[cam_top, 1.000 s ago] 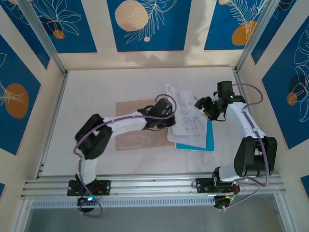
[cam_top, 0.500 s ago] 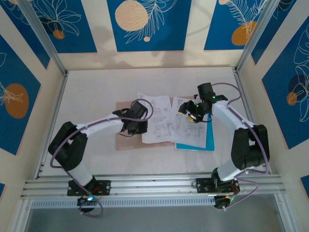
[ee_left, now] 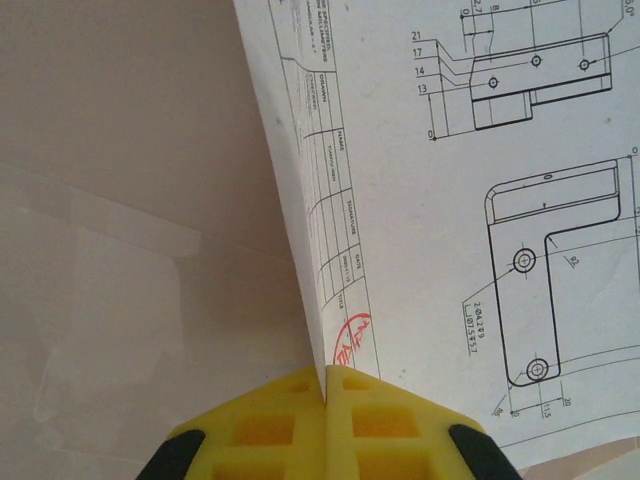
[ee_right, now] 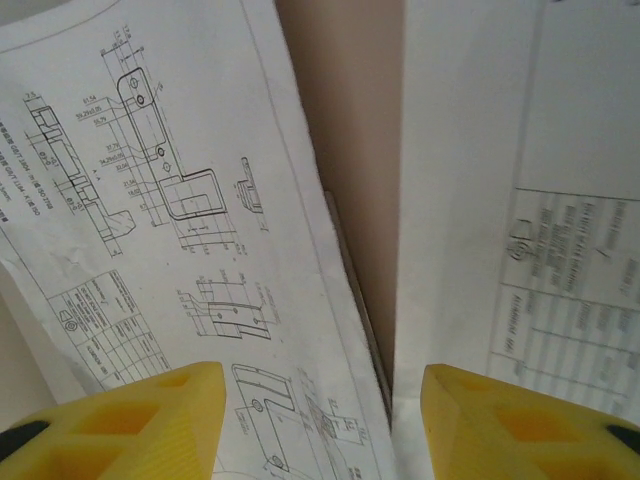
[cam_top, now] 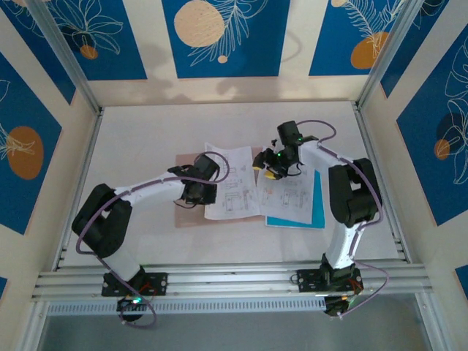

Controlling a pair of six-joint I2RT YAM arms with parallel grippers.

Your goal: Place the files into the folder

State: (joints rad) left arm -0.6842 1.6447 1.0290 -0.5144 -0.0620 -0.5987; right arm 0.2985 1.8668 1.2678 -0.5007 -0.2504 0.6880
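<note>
From above, we see the left gripper (cam_top: 203, 194) over the pinkish-tan folder (cam_top: 184, 213), at the left edge of a drawing sheet (cam_top: 232, 186) that lies partly on it. The right gripper (cam_top: 265, 170) hovers between that sheet and a second drawing sheet (cam_top: 289, 199), which lies on the cyan sheet (cam_top: 319, 203).

At the left wrist, we get what the overhead leaves unclear. The yellow pads (ee_left: 270, 430) are pinched tight on the edge of the drawing sheet (ee_left: 450, 250), with the folder (ee_left: 130, 130) beneath.

At the right wrist, the yellow fingers (ee_right: 140, 420) stand apart and grip nothing. Both sheets lie below them, a strip of folder between.
</note>
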